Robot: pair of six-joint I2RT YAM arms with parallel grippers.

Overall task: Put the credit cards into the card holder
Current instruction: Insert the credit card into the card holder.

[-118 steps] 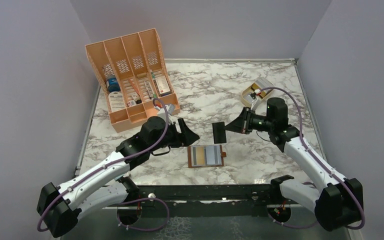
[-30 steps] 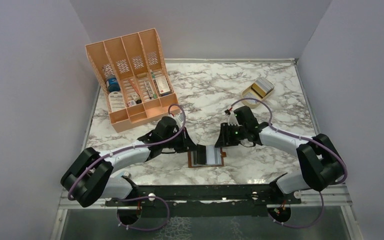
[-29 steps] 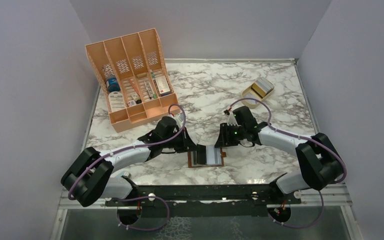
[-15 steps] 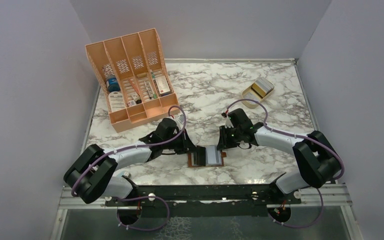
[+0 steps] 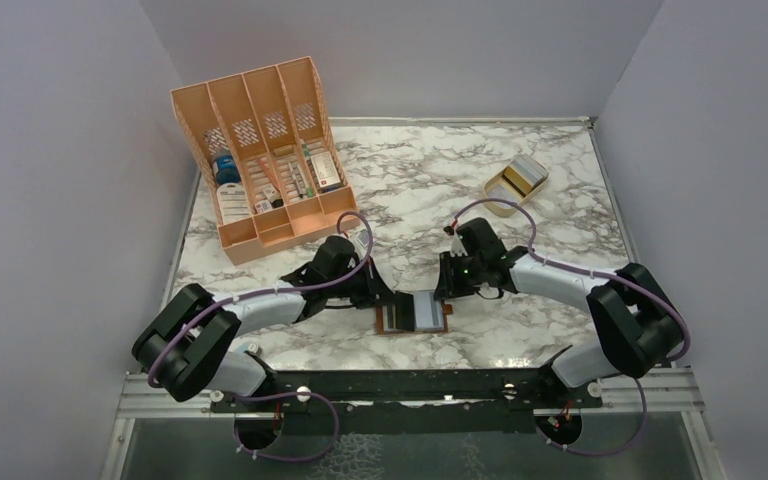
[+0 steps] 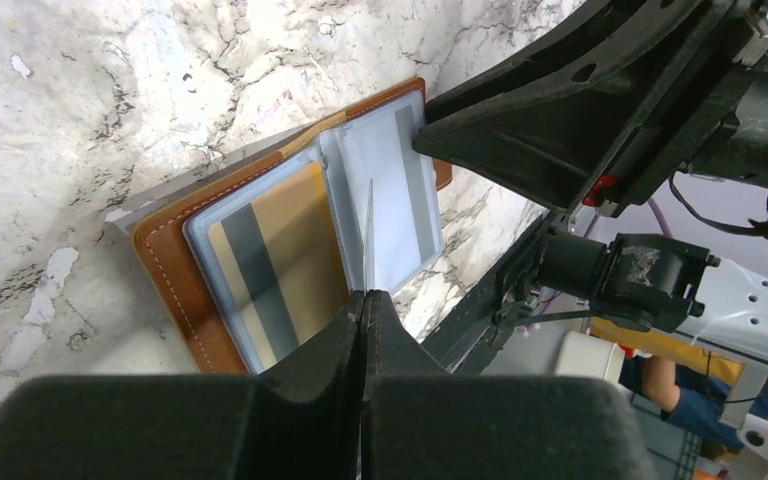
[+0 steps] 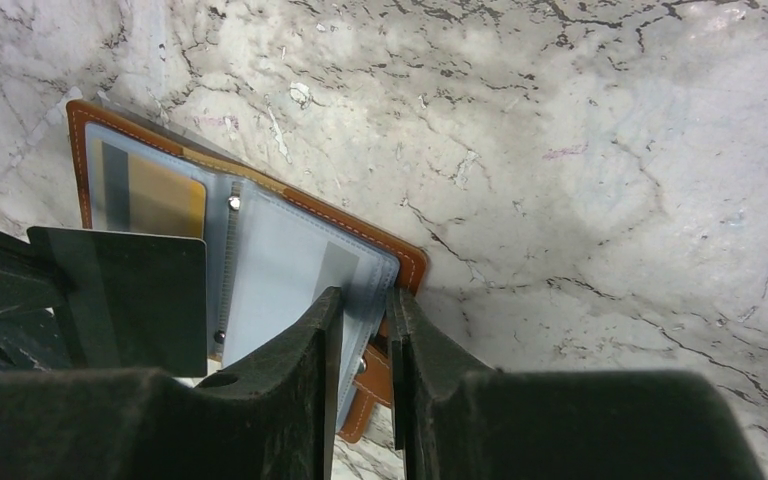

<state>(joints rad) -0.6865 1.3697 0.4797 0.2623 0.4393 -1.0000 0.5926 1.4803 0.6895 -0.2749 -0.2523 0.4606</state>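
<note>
The brown card holder lies open on the marble, its bluish sleeves up. One sleeve shows a gold card with a grey stripe. My left gripper is shut on a dark credit card, seen edge-on above the holder's spine. My right gripper is slightly open around the holder's right edge, with sleeve pages and leather between its fingers. In the top view both grippers, left and right, meet over the holder. More credit cards stand at the back right.
A small tan wooden stand holds the spare cards at the back right. The big orange slotted organiser with boxes and bottles stands at the back left. Grey walls close in three sides. A black rail runs along the near edge.
Earlier my right gripper held the dark card in the air; now the left one holds it over the holder. In the last second the right jaws narrowed onto the holder's right edge.
</note>
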